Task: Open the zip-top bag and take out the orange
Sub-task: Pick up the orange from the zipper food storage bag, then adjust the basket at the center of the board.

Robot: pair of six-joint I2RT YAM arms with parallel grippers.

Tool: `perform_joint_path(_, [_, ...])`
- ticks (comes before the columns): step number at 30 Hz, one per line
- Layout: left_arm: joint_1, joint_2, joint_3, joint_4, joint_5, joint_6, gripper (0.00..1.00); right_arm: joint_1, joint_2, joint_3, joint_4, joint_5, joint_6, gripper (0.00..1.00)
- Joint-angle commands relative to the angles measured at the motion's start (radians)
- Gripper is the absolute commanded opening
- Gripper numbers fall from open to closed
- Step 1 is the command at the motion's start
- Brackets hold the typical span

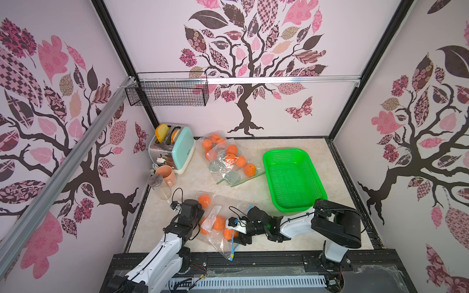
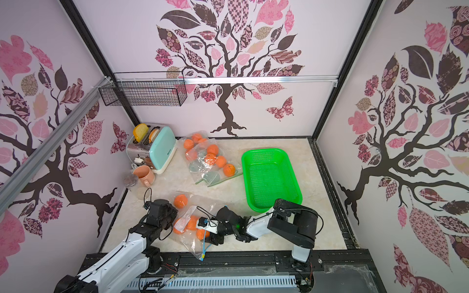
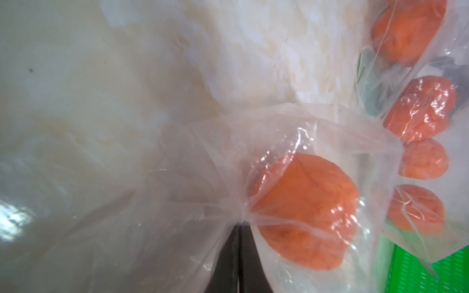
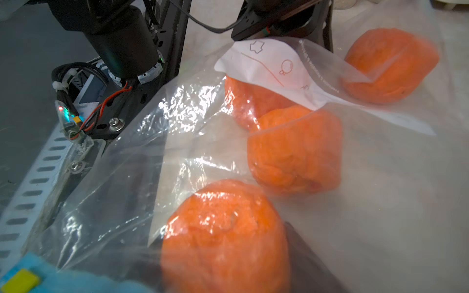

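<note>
A clear zip-top bag (image 1: 218,247) (image 2: 189,243) lies at the table's front with several oranges inside, its blue slider (image 1: 232,257) hanging over the front edge. My left gripper (image 3: 239,225) (image 1: 201,220) is shut on a bunched fold of the bag's plastic on its left side. My right gripper (image 4: 225,253) (image 1: 229,234) reaches into the bag from the right, and its dark fingers sit against both sides of one orange (image 4: 223,233) (image 2: 203,234). Other oranges (image 4: 294,152) lie deeper in the bag, partly under a white label (image 4: 274,68).
A second bag of oranges (image 1: 228,157) lies toward the back centre. A green basket (image 1: 291,177) stands on the right. A toaster (image 1: 177,149), a pink mug (image 1: 166,175) and a glass jar (image 1: 158,185) crowd the back left corner. A wire rack (image 1: 167,91) hangs on the wall.
</note>
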State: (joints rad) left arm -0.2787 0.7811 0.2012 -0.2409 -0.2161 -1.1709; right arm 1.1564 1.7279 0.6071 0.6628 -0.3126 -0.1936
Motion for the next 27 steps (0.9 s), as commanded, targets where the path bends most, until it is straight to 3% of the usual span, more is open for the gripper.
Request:
perform_joint_path(1, [-0.002, -0.041, 0.013, -0.066, -0.118, 0.073, 0.00, -0.019, -0.074, -0.031, -0.108, 0.084, 0.070, 0.53])
perform_joint_path(7, [0.003, -0.093, 0.003, -0.089, -0.156, 0.116, 0.00, -0.081, -0.215, -0.085, -0.224, 0.124, 0.178, 0.52])
perform_joint_path(16, [0.009, -0.070, 0.013, -0.107, -0.170, 0.126, 0.00, -0.132, -0.470, -0.038, -0.409, 0.157, 0.208, 0.52])
perform_joint_path(22, [0.013, -0.074, 0.012, -0.111, -0.162, 0.126, 0.00, -0.376, -0.513, 0.138, -0.550, 0.248, 0.308, 0.57])
perform_joint_path(27, [0.013, -0.093, 0.001, -0.099, -0.146, 0.133, 0.00, -0.639, -0.417, 0.256, -0.647, 0.369, 0.444, 0.54])
